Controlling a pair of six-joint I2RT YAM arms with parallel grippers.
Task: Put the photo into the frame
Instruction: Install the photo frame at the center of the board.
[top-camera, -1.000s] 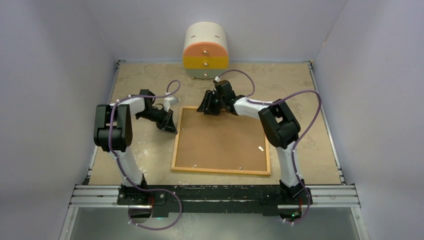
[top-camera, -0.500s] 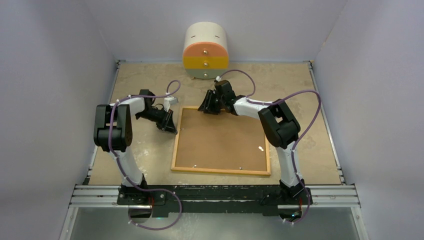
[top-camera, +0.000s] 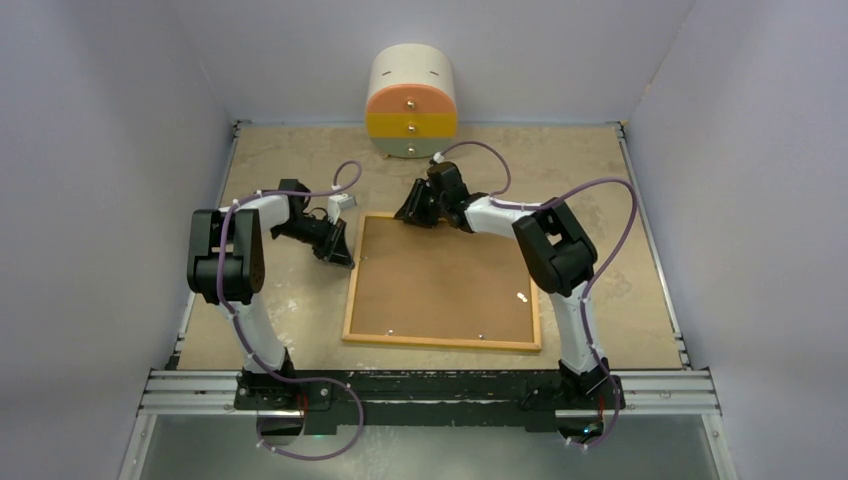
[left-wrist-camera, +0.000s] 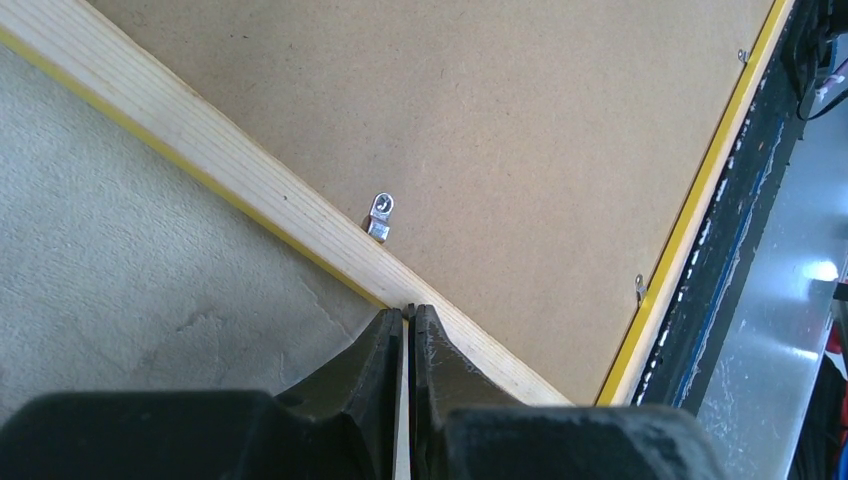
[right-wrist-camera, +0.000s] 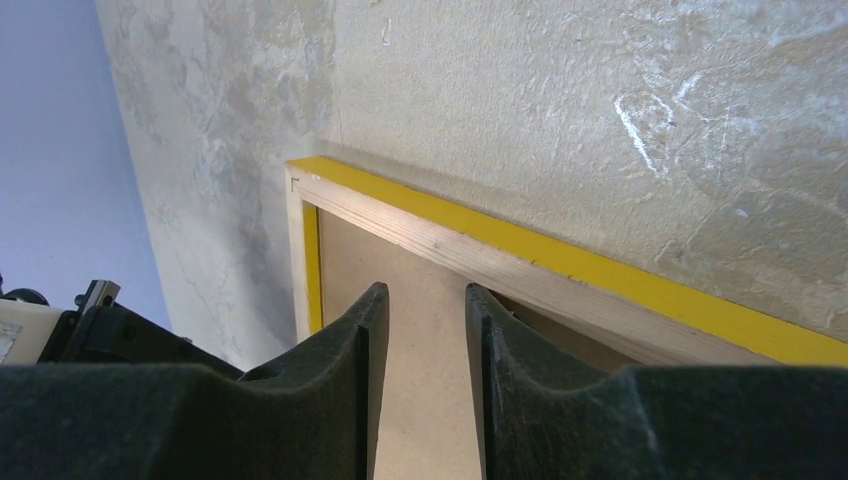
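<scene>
Fingers of your left gripper sat together, right gripper's apart; frame, back up, held a brown board.

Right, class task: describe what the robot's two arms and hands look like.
The left arm and right arm mix white tubular links with bulky black joint housings. A thin purple cable loops along each. The left hand and right hand have two matte black, tapering fingers each.
</scene>
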